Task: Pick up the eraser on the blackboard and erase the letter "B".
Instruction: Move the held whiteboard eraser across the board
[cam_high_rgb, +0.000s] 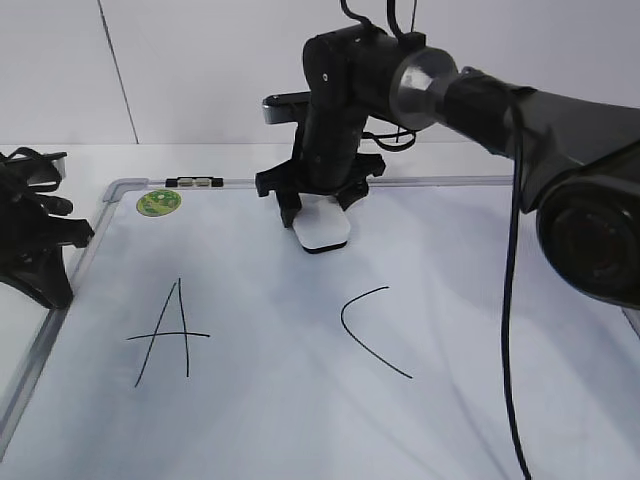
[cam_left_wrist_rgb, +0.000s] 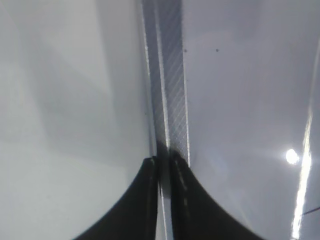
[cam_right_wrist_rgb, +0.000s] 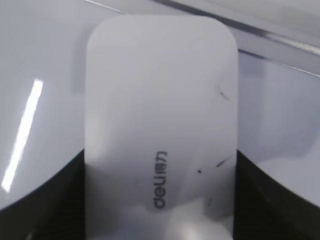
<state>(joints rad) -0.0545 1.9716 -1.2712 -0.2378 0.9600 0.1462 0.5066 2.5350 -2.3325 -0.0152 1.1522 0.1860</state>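
The white eraser (cam_high_rgb: 322, 230) sits on the blackboard (cam_high_rgb: 300, 420) near its top middle, just below the frame. My right gripper (cam_high_rgb: 320, 208) is shut on the eraser, one finger on each long side. In the right wrist view the eraser (cam_right_wrist_rgb: 160, 125) fills the frame between the two fingers (cam_right_wrist_rgb: 160, 170). No letter "B" shows; the board between the black "A" (cam_high_rgb: 165, 335) and the black "C" (cam_high_rgb: 370, 330) is blank. My left gripper (cam_high_rgb: 50, 280) is shut and empty at the board's left edge, over the grey frame (cam_left_wrist_rgb: 172, 75), fingertips together (cam_left_wrist_rgb: 162, 159).
A round green sticker (cam_high_rgb: 159, 202) is at the board's top left corner. A small black-and-silver marker (cam_high_rgb: 195, 182) lies on the top frame. The right arm's body and cable reach in from the right side.
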